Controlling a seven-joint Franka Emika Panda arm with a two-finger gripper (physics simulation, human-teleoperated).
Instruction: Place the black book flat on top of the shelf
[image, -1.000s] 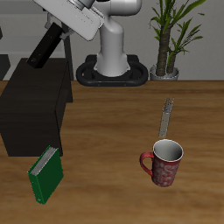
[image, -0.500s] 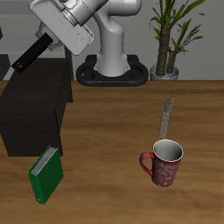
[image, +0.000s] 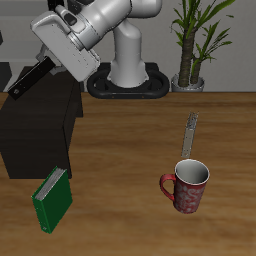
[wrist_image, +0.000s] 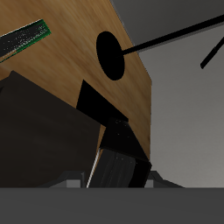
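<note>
My gripper (image: 43, 65) is shut on the black book (image: 27, 78) and holds it tilted in the air, just above the back of the shelf's flat top. The shelf (image: 40, 122) is a large near-black cabinet at the table's side. In the wrist view the black book (wrist_image: 115, 162) sits between my fingers, with its white page edge showing. The dark shelf (wrist_image: 39, 131) lies beyond it. The book does not appear to touch the shelf top.
A green book (image: 53, 198) leans by the shelf's front corner near the table's front edge; it also shows in the wrist view (wrist_image: 22, 38). A red mug (image: 187, 187) stands mid-table with a thin grey-white book (image: 190, 134) behind it. A potted plant (image: 190, 45) stands at the back.
The arm has swung the black book sideways and lower over the shelf. The book now tilts flatter. Nothing else has moved.
</note>
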